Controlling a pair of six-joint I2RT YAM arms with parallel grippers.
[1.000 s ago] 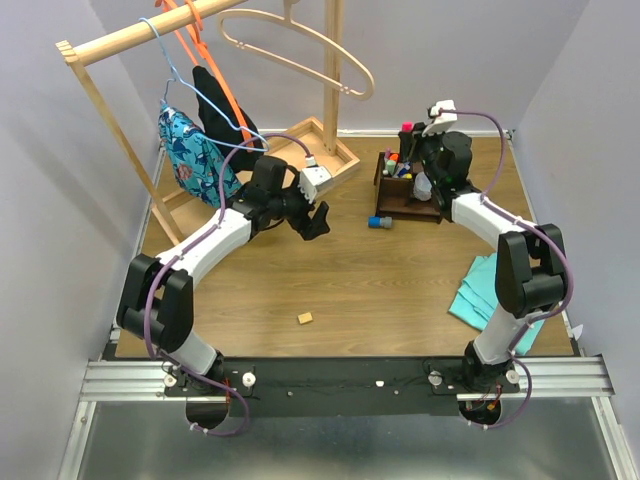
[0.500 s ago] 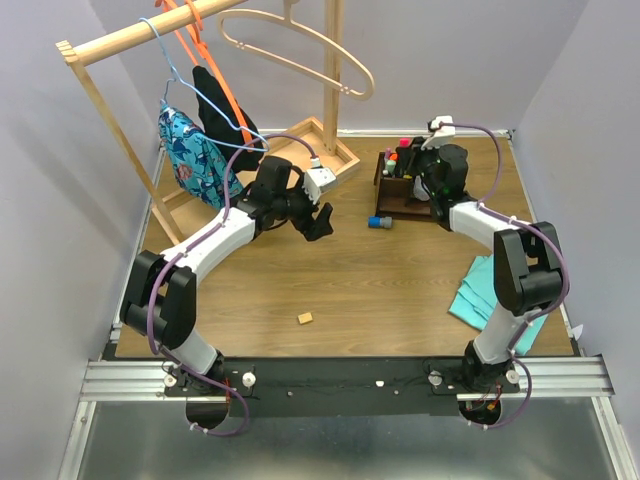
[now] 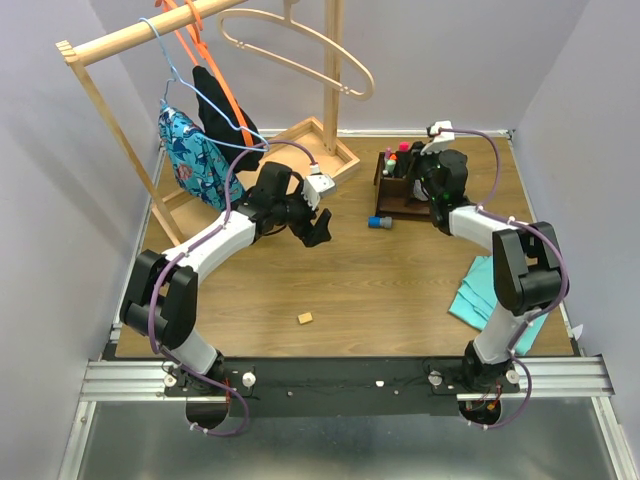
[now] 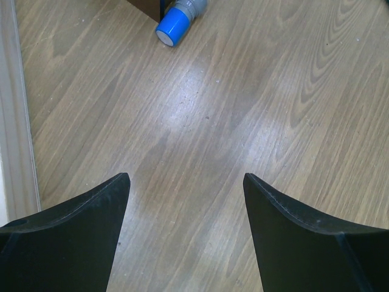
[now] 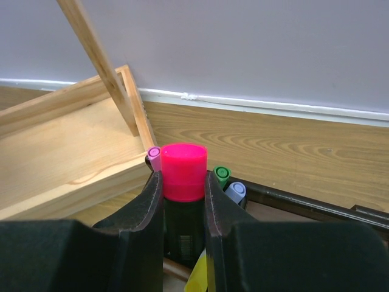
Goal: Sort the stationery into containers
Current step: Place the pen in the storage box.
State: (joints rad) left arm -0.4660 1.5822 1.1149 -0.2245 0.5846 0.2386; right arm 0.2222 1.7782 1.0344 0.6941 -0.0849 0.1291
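My right gripper (image 5: pixel 182 176) is shut on a black marker with a pink cap (image 5: pixel 183 170) and holds it upright in the dark brown organizer (image 5: pixel 304 204), next to purple (image 5: pixel 154 155), green (image 5: pixel 222 174) and pale blue (image 5: pixel 236 191) caps. From above the organizer (image 3: pixel 405 205) stands at the back right with my right gripper (image 3: pixel 425 182) over it. A short grey cylinder with a blue end (image 3: pixel 380 222) lies beside it and also shows in the left wrist view (image 4: pixel 173 27). My left gripper (image 3: pixel 316 226) is open and empty over bare table (image 4: pixel 185 182). A tan eraser cube (image 3: pixel 305 318) lies near the front.
A wooden clothes rack with hangers and hung cloths (image 3: pixel 200 140) fills the back left. Its pale base tray (image 3: pixel 310 145) lies just left of the organizer and shows in the right wrist view (image 5: pixel 61 146). A folded teal cloth (image 3: pixel 490 285) lies at the right edge.
My right gripper has come down with the pink-capped marker into the organizer. My left gripper has hardly moved, still open.
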